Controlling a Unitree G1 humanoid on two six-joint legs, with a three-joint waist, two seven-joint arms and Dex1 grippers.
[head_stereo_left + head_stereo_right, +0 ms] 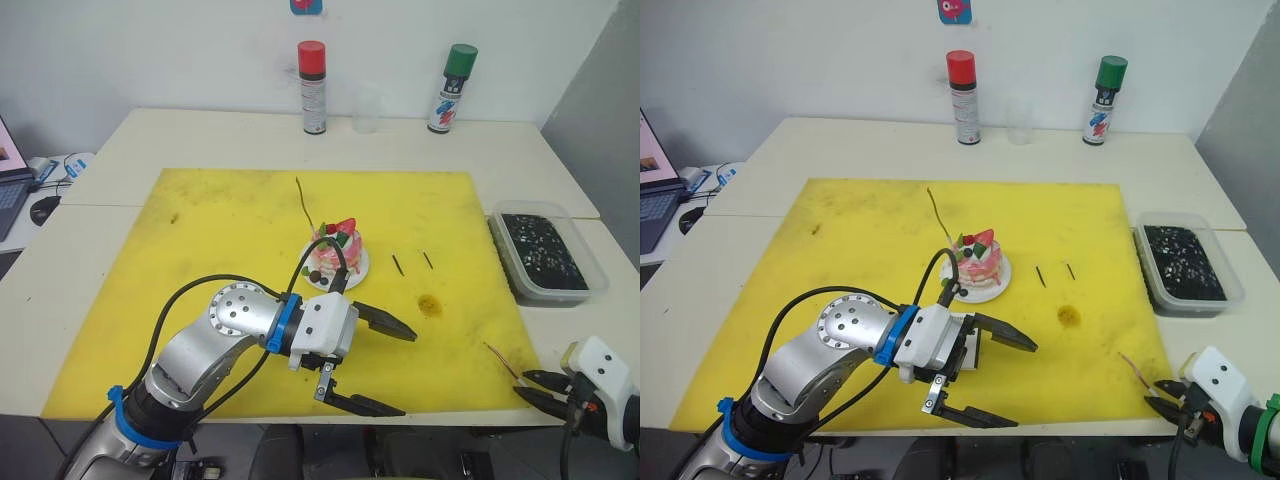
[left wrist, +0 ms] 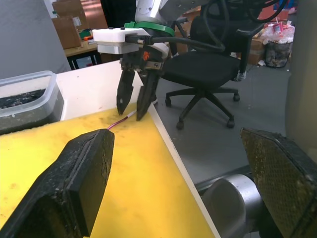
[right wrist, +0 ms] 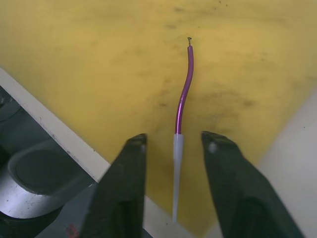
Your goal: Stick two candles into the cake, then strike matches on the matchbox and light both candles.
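Left end effector [image 1: 378,365] is seen in the left eye view over the near part of the yellow mat [image 1: 230,230], its two black fingers spread wide apart and nothing between them. The cake [image 1: 336,254] sits on its white plate just beyond it, near the mat's centre. One candle [image 1: 303,201] is seen rising tilted from the far-left side of the cake; whether it is stuck in cannot be told. Two matches [image 1: 398,264] lie on the mat to the right of the cake, apart from each other. The right end effector [image 1: 537,388] is low at the mat's near right corner, with a second candle [image 1: 502,361] lying on the mat just in front of it. A clear tub [image 1: 548,252] of dark material stands on the bench [image 1: 120,150] off the mat's right edge; two spray cans, red-capped [image 1: 313,88] and green-capped [image 1: 451,89], stand at the far edge.

Right eye view: same layout recorded.

Left wrist view: the left fingers are seen wide apart; across the mat the right fingers point down, slightly apart, with the purple-and-white candle between their tips. An office chair [image 2: 208,69] stands on the floor beyond.

Right wrist view: the right fingers are parted on either side of the candle's white end, not touching it; the purple part lies on the mat.
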